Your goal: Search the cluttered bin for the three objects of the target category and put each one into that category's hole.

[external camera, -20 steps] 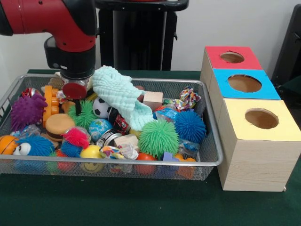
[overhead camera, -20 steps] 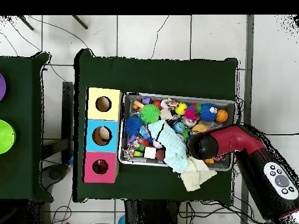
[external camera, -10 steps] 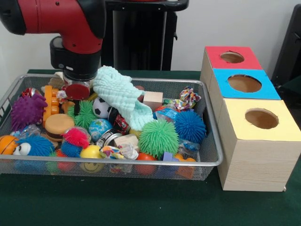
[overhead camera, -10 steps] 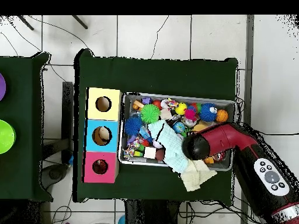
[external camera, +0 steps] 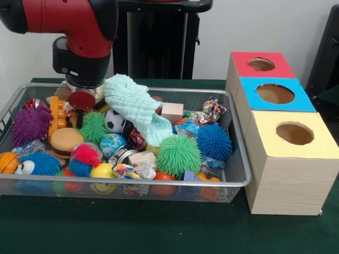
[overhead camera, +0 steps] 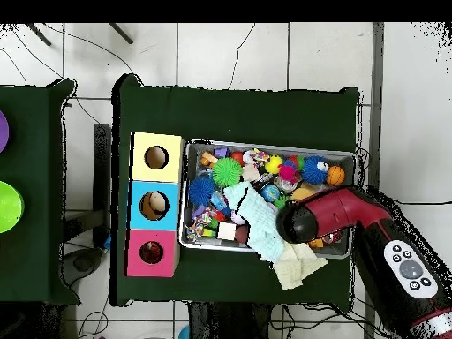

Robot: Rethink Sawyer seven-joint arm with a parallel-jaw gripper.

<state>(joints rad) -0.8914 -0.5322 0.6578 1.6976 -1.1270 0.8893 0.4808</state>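
The arm (external camera: 79,32) has eased toward the bin's (external camera: 233,182) end since a moment ago; the gripper (external camera: 82,100) hangs over the spiky green ball (external camera: 94,127), and whether it is open, I cannot tell; green felt table (external camera: 159,227), white tiled floor (overhead camera: 229,53); wire-mesh bin heaped with rubbery balls, a nubbly mint cloth (external camera: 132,106) draped across; wooden boxes (external camera: 288,159) with round holes alongside.

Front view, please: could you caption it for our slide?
Sawyer gripper poised over a toy-filled mesh bin beside three colour-topped hole boxes.
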